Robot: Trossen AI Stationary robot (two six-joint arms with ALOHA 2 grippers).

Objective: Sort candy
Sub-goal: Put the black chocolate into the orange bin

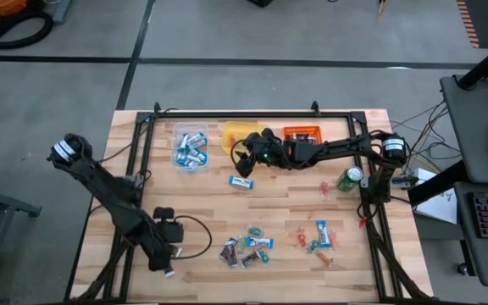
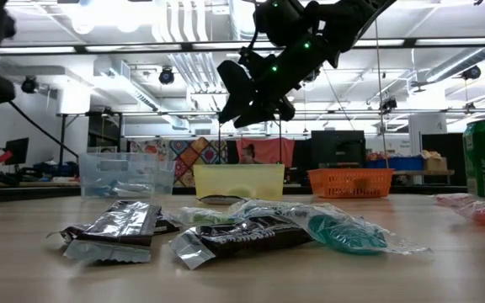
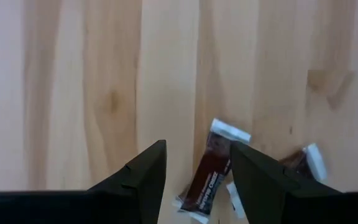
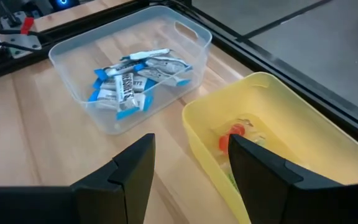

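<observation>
My right gripper (image 1: 241,158) hangs open and clear of everything, to the right of the clear tub (image 4: 73,68) of blue-and-white candy (image 4: 132,81) and just near of the yellow tub (image 4: 303,124) of small red and green candy (image 4: 234,132). One blue-and-white candy (image 1: 241,181) lies on the table just near of it. My left gripper (image 3: 197,145) stands open over the near left of the table, pointing steeply down. A dark brown candy (image 3: 209,177) lies flat on the wood and shows between its fingers, untouched. Mixed candy lies in a pile (image 1: 248,247) and a looser scatter (image 1: 316,239).
An orange tub (image 1: 302,134) stands at the far edge beside the yellow one. A green can (image 1: 350,178) stands at the right by the right arm's base. A black frame (image 1: 227,114) borders the table. Bare wood shows at the near left and between the tubs and the piles.
</observation>
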